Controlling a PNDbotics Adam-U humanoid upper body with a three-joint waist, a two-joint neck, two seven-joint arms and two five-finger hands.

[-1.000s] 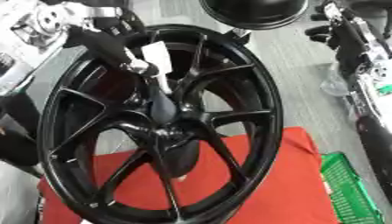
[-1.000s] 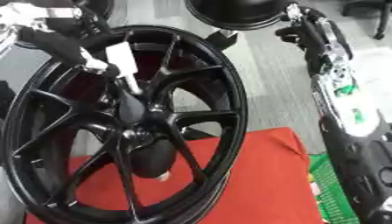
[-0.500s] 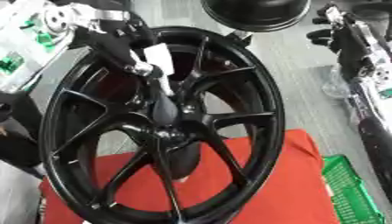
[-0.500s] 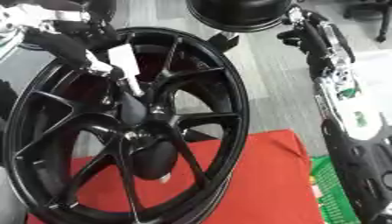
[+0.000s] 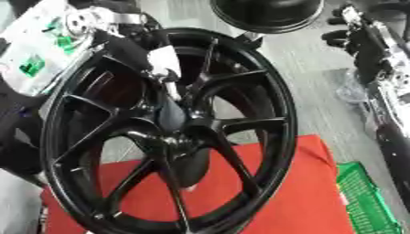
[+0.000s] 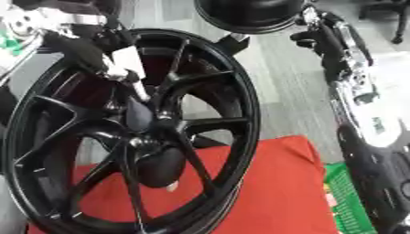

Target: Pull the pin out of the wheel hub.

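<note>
Left robot hand (image 5: 128,48) pinches pale pin (image 5: 166,68) above hub (image 5: 172,137); pin looks light, rigid, smooth. Right robot hand (image 6: 308,36) open, empty.

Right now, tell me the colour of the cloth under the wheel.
Red. The cloth under the black wheel shows best in the left eye view.

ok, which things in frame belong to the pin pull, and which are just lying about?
Job:
black wheel
hub
pin, pale rod from the left hand down to the hub
left hand, at the pin's top

Lying about:
red cloth
green crate
round black object, top
right arm, idle alongside
</note>
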